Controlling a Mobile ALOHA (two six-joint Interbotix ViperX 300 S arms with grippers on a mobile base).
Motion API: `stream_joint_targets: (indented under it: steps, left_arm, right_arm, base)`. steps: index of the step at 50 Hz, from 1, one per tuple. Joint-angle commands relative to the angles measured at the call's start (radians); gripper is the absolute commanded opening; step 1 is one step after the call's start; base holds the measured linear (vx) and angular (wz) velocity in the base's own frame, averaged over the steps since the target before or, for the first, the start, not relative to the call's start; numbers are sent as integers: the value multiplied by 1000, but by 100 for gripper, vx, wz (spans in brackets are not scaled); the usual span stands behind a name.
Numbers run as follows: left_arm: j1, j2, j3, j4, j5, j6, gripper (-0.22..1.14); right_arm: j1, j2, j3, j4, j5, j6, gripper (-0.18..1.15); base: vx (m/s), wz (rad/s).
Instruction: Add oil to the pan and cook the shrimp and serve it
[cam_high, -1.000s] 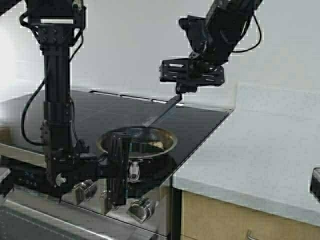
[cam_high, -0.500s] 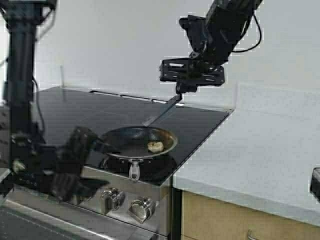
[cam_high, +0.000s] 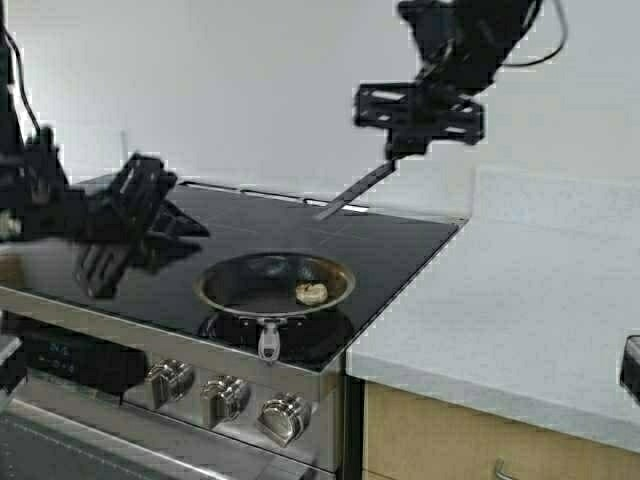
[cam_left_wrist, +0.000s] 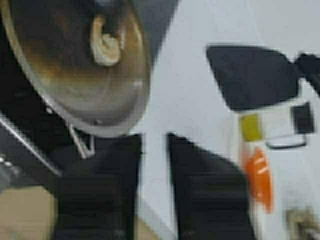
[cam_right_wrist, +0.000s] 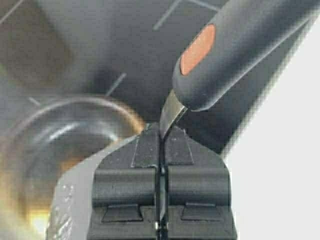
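The steel pan (cam_high: 240, 290) sits on the black cooktop near its front edge, its short handle (cam_high: 268, 340) pointing toward me. The pale shrimp (cam_high: 311, 293) lies inside it on the right, and shows in the left wrist view too (cam_left_wrist: 105, 42). My left gripper (cam_high: 165, 222) hovers open and empty, left of the pan and apart from it. My right gripper (cam_high: 405, 150) hangs high behind the pan, shut on a spatula whose blade (cam_high: 345, 200) slants down over the cooktop. Its grey handle (cam_right_wrist: 250, 40) sticks out past the shut fingers. The oil cannot be made out.
The black glass cooktop (cam_high: 400, 240) ends at a pale counter (cam_high: 500, 300) on the right. Steel knobs (cam_high: 220, 395) line the stove front. In the left wrist view, blurred black (cam_left_wrist: 250, 75), yellow and orange (cam_left_wrist: 257, 177) shapes stand on the counter.
My left gripper has left the pan's handle and swung up and left, away from the pan. My right gripper has risen and shifted right with the spatula. The pan stays put.
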Motion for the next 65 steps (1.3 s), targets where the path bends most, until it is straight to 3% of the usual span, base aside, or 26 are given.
stream_joint_targets:
  steps: [1,5,12,23,32,48,65]
  left_arm:
    - [6,-175,0,28,153,8,6]
    - [6,-273,-12,57,267,14,-7]
    - [6,-434,-32,98,512,25,6]
    - [6,-650,-92,178,874,86,4]
    - [6,-782,-106,238,1065,160,4]
    - [6,-848,-110,252,1167,265,4]
    - [6,-848,-110,250,1167,265,4]
  right_arm:
    - [-49,-123,28,0,83,-2,8]
    - [-77,-175,51,-2,137,-2,8]
    - [-130,-249,89,0,207,-2,8]
    - [-255,-337,118,-2,374,-3,8]
    - [-357,-402,144,-34,500,-9,7]
    - [-650,-457,172,-156,762,-6,7]
    - [-910,-376,199,-202,811,-8,7]
  base:
    - [0,0]
    - [0,0]
    - [0,0]
    - [0,0]
    - [0,0]
    - [0,0]
    - [0,0]
